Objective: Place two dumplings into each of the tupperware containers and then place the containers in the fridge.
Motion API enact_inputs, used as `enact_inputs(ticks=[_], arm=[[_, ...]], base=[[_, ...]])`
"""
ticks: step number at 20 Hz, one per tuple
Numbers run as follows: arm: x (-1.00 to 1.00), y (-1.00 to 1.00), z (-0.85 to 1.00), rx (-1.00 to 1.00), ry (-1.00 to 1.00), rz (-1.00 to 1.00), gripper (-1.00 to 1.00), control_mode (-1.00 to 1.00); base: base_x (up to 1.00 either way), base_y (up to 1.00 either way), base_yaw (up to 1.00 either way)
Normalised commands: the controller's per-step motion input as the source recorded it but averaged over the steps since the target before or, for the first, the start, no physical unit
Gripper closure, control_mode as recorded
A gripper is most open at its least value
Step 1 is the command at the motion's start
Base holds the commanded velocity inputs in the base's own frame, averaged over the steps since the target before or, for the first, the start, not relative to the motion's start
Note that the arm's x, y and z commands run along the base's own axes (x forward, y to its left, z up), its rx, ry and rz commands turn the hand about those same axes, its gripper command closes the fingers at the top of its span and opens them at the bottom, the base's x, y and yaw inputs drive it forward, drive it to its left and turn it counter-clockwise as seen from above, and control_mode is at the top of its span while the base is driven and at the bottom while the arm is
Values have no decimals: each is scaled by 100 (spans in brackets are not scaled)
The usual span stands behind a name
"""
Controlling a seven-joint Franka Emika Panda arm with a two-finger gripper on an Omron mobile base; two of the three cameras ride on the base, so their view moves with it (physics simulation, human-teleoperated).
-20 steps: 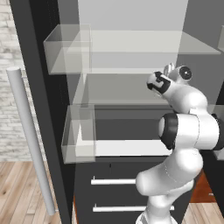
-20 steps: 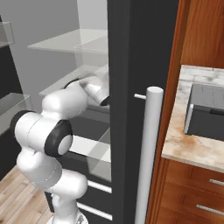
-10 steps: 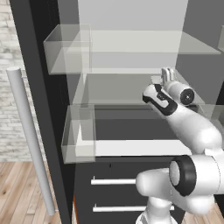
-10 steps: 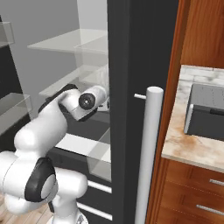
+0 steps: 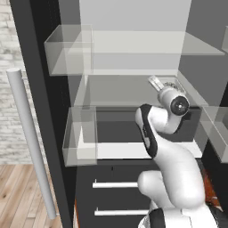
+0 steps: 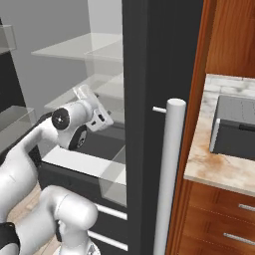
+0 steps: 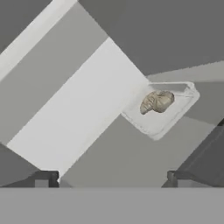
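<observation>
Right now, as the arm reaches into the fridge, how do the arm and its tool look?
The arm is glossy white, built of rounded, bulbous segments with dark grey to black bands at the joints. A round dark disc marks the wrist. The tool has two small dark, blocky fingertips. No cables or markings show.

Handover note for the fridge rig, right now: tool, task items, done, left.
Tool: open, empty, inside the open fridge, apart from the container.
Items: one tupperware container sits on a fridge shelf; dumplings lie in it as one lump, so the count is unclear.
Done: this container is in the fridge.
Left: find the second container, confirm two dumplings in each, and get it into the fridge.
</observation>
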Motion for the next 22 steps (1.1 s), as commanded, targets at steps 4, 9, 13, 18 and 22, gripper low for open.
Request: enact_inputs(ticks=[4, 9, 13, 18, 22], arm=[[-100, 2, 31, -39, 25, 30, -100, -100], [-100, 2, -40, -5, 6, 5, -100, -100], [-100, 64, -28, -13, 6, 10, -100, -100], [-88, 54, -39, -35, 38, 9, -100, -100], [-60, 1, -100, -16, 33, 13, -100, -100]], base=[[0, 0, 0], [0, 0, 0], [0, 0, 0], [0, 0, 0], [0, 0, 0]])
